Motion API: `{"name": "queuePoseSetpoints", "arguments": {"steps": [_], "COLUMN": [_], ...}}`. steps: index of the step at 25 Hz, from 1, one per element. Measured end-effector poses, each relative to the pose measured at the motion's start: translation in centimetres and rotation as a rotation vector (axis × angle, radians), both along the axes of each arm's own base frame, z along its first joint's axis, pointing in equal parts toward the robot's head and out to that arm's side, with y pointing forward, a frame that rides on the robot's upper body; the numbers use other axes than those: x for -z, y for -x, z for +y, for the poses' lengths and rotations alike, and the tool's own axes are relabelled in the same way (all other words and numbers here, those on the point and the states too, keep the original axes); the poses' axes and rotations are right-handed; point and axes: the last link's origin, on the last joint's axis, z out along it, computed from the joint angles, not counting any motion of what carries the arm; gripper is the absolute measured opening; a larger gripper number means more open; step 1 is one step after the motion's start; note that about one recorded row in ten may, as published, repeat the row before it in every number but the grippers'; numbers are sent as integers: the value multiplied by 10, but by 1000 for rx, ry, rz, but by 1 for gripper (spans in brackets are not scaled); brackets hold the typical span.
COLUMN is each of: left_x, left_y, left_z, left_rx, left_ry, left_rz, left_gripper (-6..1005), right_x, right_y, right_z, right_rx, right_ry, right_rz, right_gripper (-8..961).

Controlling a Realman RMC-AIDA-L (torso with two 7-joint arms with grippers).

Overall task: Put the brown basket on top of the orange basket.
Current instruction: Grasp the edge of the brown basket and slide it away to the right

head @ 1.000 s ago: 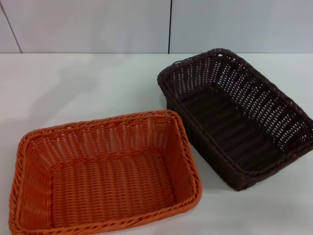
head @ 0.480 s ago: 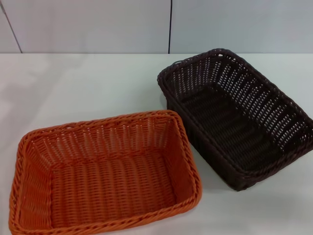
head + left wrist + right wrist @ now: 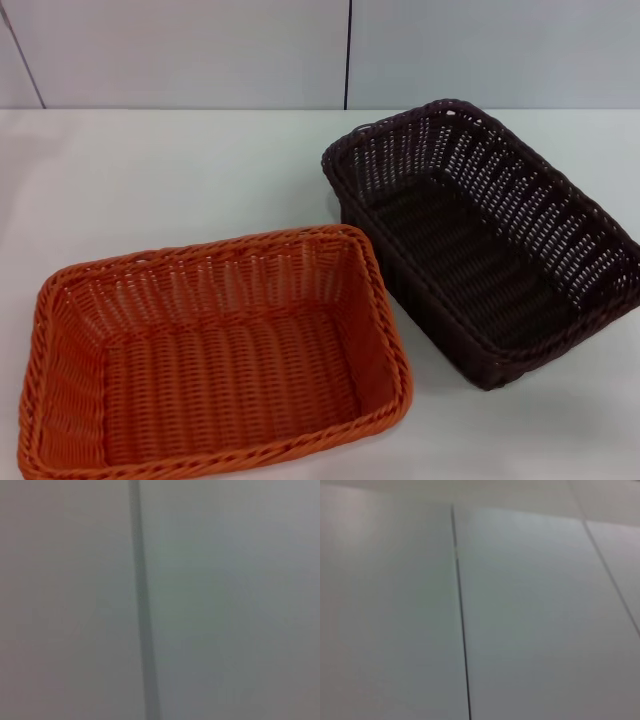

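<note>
Dark brown, almost black rectangular woven wicker basket [image 3: 480,240] with openwork sloping sides and a braided rim sits on the right of the table, farther back than its partner. Neither gripper appears in any view, so how they stand and where they are relative to the basket cannot be told — both wrist cameras show only pale panels split by a dark seam. The basket rests upright on the white tabletop [image 3: 170,180], its long axis running from far left to near right. Just beside it, to the near left, lies the bright orange rectangular woven basket [image 3: 215,355], also upright, its long side running roughly left to right; their nearest corners almost meet. Behind the table stands a pale panelled wall [image 3: 200,50].
</note>
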Motion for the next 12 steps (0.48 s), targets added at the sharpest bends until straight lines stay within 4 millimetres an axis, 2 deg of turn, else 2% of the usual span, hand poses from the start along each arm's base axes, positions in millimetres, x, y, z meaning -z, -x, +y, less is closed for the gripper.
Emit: {"name": "queuePoseSetpoints", "arguments": {"steps": [2, 4, 7, 8, 9, 10, 12], "left_x": [0, -21, -21, -26, -26, -35, -35], "left_y": [0, 51, 51, 63, 63, 102, 102], "left_z": [0, -20, -20, -27, -27, -48, -48], "left_rx": [0, -114, -114, -137, -137, -232, -232], "left_ry": [0, -96, -96, -121, -121, -196, -196], "left_rz": [0, -23, -23, -31, -31, -51, -51], "left_gripper": [717, 717, 716, 716, 716, 716, 716], "right_x": [2, 5, 6, 5, 2, 2, 1], "right_y": [2, 5, 8, 9, 18, 22, 28], "right_z": [2, 5, 7, 8, 10, 11, 12], "right_rx": [30, 57, 67, 73, 70, 69, 69], "right_ry": [24, 77, 126, 151, 194, 216, 242], "right_rz": [2, 21, 37, 41, 35, 26, 21], "right_gripper": [708, 708, 708, 708, 708, 708, 708]}}
